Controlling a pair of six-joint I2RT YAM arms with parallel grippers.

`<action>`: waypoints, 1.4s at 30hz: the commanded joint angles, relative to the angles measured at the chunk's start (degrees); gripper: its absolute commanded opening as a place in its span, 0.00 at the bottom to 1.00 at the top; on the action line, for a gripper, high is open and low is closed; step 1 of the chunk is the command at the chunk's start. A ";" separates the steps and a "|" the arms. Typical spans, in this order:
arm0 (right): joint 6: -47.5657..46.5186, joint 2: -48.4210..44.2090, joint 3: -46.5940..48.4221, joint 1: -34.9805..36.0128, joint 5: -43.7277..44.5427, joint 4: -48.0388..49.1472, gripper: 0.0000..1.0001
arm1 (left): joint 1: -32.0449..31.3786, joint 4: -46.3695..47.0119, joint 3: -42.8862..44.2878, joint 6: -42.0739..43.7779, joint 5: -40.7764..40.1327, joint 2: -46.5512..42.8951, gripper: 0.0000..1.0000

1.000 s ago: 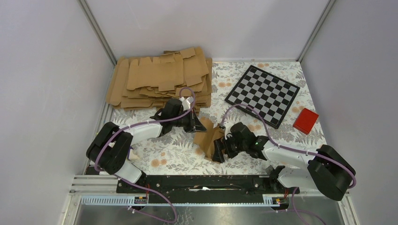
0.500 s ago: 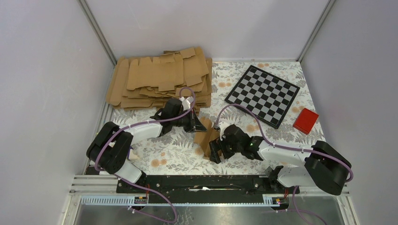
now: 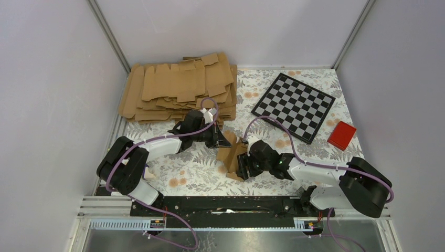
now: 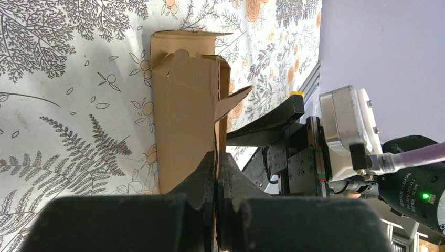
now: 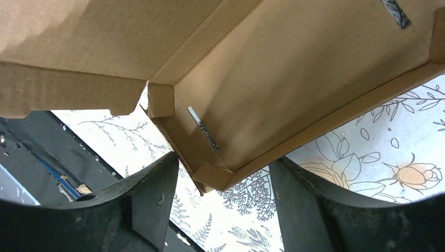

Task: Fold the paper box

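Well, the paper box (image 3: 231, 156) sits mid-tabletop (image 3: 189, 173) between both arms, only half formed: its walls are raised into a shallow open tray, the end flaps untucked. The left pincer (image 4: 216, 157) is pinched tight on one wall's edge; the right pincer (image 5: 225, 181) stands wide, straddling a corner without gripping

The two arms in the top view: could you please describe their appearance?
The left arm and right arm have white links, bulky black joint housings and black fingers. A purple cable loops along each; a green light glows near the right wrist.
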 commanded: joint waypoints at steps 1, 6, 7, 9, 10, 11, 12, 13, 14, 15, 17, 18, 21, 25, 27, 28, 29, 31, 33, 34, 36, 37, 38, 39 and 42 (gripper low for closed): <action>3.33 1.08 -0.21 0.42 0.73 3.83 0.68 | -0.47 3.13 1.99 0.71 1.53 0.45 0.00; 5.11 2.98 0.43 0.39 1.04 3.83 0.64 | -0.53 3.17 1.68 0.81 1.46 0.43 0.00; 5.32 3.53 0.56 0.35 1.02 3.78 0.64 | -0.63 3.14 1.59 0.81 1.51 0.40 0.00; 5.48 4.04 0.76 0.38 0.24 3.81 0.66 | -0.62 3.01 1.54 0.90 1.37 0.30 0.00; 5.21 4.09 0.82 0.39 -0.56 3.82 0.73 | -0.64 2.72 1.54 1.04 1.35 0.20 0.00; 4.77 3.94 0.87 0.34 -1.26 3.75 0.84 | -0.64 2.24 1.69 1.38 1.15 0.14 0.00; 4.41 3.64 0.65 0.34 -1.81 3.74 0.89 | -0.62 1.60 1.86 1.75 0.88 -0.03 0.00; 4.03 3.18 0.45 0.36 -2.41 3.80 0.93 | -0.61 0.98 2.03 2.22 0.40 -0.23 0.00; 3.55 2.55 0.15 0.36 -3.09 3.82 0.97 | -0.64 0.21 2.24 2.67 -0.14 -0.45 0.00; 3.05 1.86 -0.23 0.31 -3.97 3.87 0.99 | -0.64 -0.49 2.52 3.08 -0.57 -0.68 0.00; 1.19 0.79 -1.02 0.37 -6.45 4.58 1.00 | -0.55 -1.42 2.81 3.73 -1.15 -0.92 0.00; 0.33 0.34 -1.33 0.42 -7.20 4.61 1.00 | -0.50 -1.59 2.91 3.87 -1.32 -1.03 0.00; -1.57 -0.53 -1.83 0.42 -7.38 3.44 1.00 | -0.30 -1.76 2.91 3.89 -1.59 -1.47 0.00; -2.14 -2.37 -2.60 0.42 -4.29 1.90 1.00 | 0.65 -1.03 2.49 3.20 -1.93 -2.99 0.00; -1.74 -4.16 -3.24 0.47 -2.38 1.89 1.00 | 1.49 -0.86 2.58 2.81 -1.45 -3.70 0.00; -1.49 -5.24 -3.63 0.43 -1.08 1.89 1.00 | 1.88 -0.92 2.66 2.67 -1.16 -4.06 0.00; -1.19 -6.51 -4.06 0.44 0.24 1.99 1.00 | 2.16 -1.16 2.73 2.80 -1.23 -4.57 0.00; -1.13 -9.01 -4.94 0.40 1.75 2.48 1.00 | 2.42 -2.39 2.96 3.58 -1.94 -5.59 0.00; -1.49 -11.06 -6.55 0.42 1.85 4.03 1.00 | 2.52 -3.83 3.20 4.53 -2.92 -6.46 0.00; -1.79 -11.75 -7.07 0.42 1.52 4.84 1.00 | 2.54 -4.37 3.29 4.91 -3.22 -6.75 0.00; -2.62 -12.35 -7.51 0.41 0.88 5.77 1.00 | 2.54 -4.93 3.41 5.19 -3.24 -7.20 0.00; -3.04 -12.33 -7.55 0.42 0.62 6.17 1.00 | 2.53 -4.96 3.39 5.20 -3.27 -7.38 0.00; -3.34 -12.22 -7.63 0.42 0.43 6.84 1.00 | 2.57 -4.96 3.51 5.20 -3.18 -7.51 0.00; -3.72 -12.11 -7.87 0.47 -0.27 8.03 1.00 | 2.61 -5.03 3.67 5.21 -3.03 -7.54 0.00; -4.42 -11.85 -8.43 0.80 -0.16 12.07 1.00 | 2.57 -5.89 5.22 5.07 -1.70 -6.67 0.00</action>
